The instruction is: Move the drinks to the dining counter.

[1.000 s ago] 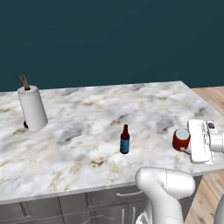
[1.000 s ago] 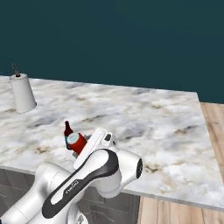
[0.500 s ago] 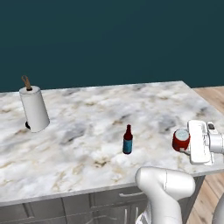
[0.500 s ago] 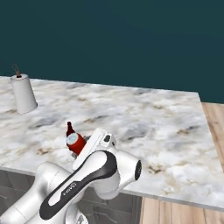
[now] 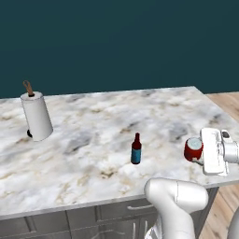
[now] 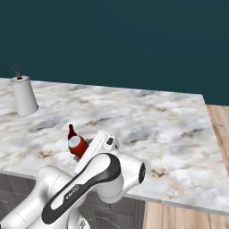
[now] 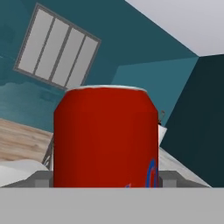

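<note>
Red soda can (image 5: 193, 149) sits between the two fingers of the gripper (image 5: 198, 150), which is clenched on its sides and holds it just above the right front part of the dining counter (image 5: 93, 140). In the hand view the soda can (image 7: 106, 138) stands very close in front of the camera, with its silver rim at the top and a bit of blue print low on its side. In the right base view the can (image 6: 78, 145) is partly hidden behind the white hand and the arm.

White marble with grey-brown veins makes the top of the dining counter, and dark grey drawers (image 5: 84, 219) are below its front edge. The slim dark bottle (image 5: 136, 149) stands upright on this counter, near the front edge and about in the middle of its width, to the left of the soda can and apart from it. Its neck is red and its label is blue. In the right base view the bottle (image 6: 70, 131) shows just behind the can.

The paper-towel roll (image 5: 36, 115) stands upright far to the left on the counter, well apart from both drinks.
</note>
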